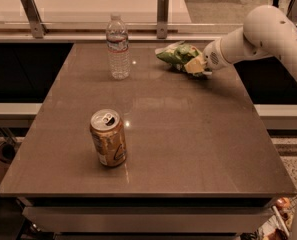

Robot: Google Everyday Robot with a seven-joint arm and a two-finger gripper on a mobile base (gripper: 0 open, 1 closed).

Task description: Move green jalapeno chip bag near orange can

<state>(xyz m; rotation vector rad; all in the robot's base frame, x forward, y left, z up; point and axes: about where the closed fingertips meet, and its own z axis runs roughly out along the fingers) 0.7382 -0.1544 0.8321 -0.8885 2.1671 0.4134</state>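
The green jalapeno chip bag [177,55] lies at the far right of the brown table [188,134], crumpled, with a pale edge showing. My gripper [198,65] reaches in from the right on the white arm and sits right at the bag's right end, touching it. The orange can [108,137] stands upright at the near left of the table, far from the bag, its silver pull-tab top showing.
A clear plastic water bottle [118,47] stands upright at the far left-centre of the table, left of the bag. A white counter with metal posts [162,7] runs behind the table. The table's right edge is close to my arm.
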